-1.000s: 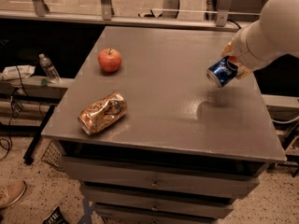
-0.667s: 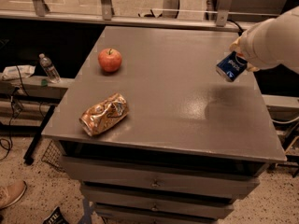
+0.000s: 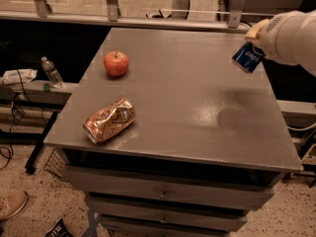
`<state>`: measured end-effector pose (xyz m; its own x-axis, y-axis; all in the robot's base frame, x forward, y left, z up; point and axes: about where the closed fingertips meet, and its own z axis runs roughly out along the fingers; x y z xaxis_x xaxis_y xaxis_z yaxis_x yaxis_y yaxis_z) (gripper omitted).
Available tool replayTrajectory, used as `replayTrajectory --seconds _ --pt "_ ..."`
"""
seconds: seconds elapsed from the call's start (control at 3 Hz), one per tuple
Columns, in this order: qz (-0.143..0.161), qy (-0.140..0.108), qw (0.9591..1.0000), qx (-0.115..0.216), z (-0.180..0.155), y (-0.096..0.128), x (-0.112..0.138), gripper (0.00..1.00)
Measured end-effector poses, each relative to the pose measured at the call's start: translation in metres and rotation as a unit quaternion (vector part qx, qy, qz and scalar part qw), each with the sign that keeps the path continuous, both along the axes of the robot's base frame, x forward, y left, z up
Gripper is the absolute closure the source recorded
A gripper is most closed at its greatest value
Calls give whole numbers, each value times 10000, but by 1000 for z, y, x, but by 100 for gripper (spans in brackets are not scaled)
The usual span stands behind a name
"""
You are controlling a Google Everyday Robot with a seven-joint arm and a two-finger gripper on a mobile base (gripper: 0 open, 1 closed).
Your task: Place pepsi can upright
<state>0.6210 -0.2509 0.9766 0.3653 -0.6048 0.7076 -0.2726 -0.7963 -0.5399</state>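
Pepsi can (image 3: 248,58): upper right of frame, off the surface, in the air over the right edge of the grey table (image 3: 187,83). Tilted, not upright; blue side with white lettering faces the camera.

Gripper (image 3: 255,39): upper right, at the end of the white arm that enters from the right edge. Clenched on the top of the can; one yellowish finger (image 3: 256,31) shows above it, the rest is hidden by the arm.

Table top: soft dark shadow right of centre, below the can.

Red apple (image 3: 116,63): upper left part of the table, resting on the surface, well apart from the can.

Crushed gold-orange can (image 3: 109,121): on its side near the front left corner.

Drawers (image 3: 163,194) under the table top.

Water bottle (image 3: 51,72): left of the table, on a lower ledge.
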Motion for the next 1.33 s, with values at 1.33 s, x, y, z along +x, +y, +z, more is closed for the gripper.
replayTrajectory --seconds 1.33 --pt "836 -351 9956 238 -20 -14 0 100"
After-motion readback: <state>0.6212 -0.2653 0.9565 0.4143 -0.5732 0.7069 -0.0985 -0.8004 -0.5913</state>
